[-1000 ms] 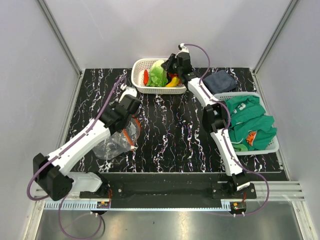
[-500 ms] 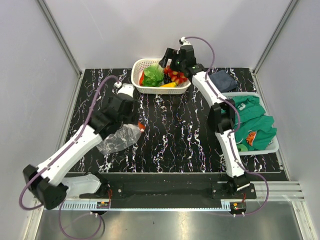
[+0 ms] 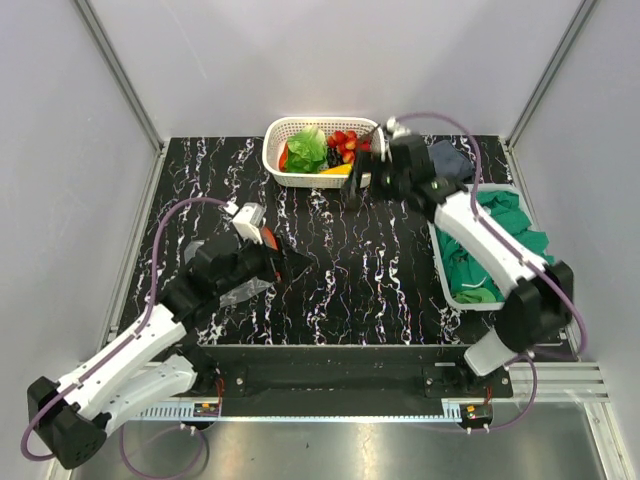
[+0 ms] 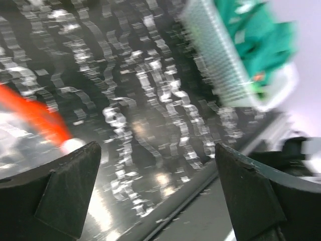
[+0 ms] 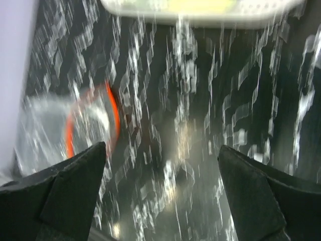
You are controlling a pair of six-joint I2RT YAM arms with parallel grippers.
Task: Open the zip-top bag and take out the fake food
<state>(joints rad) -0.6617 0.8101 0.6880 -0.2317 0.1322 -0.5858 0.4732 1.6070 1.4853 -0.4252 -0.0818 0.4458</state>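
Zip-top bag [image 3: 240, 291] lies flat on the table [image 3: 330, 250], near-left, partly under the left arm. Its red-orange zip edge [image 3: 268, 238] shows at the bag's right side.

Left gripper [image 3: 293, 265] is just right of the bag and well above the table. Fingers [image 4: 70, 186] are spread wide with nothing between them. Left wrist view is blurred, with the orange edge at its left margin.

Fake food [image 3: 322, 152] sits in the white basket [image 3: 280, 130] at far centre, well apart from the bag: lettuce [image 3: 308, 148], strawberries [image 3: 343, 142], banana [image 3: 335, 170].

Right gripper [image 3: 358, 186] hangs just near-right of that basket, pointing left. Fingers [image 5: 70, 191] are released and wide, holding nothing. Right wrist view is blurred too, with the bag and its orange rim at left and the basket rim along the top.

Second basket [image 3: 455, 295] at the right edge holds green cloth [image 3: 500, 215]. Dark blue cloth [image 3: 452, 160] lies just beyond it.
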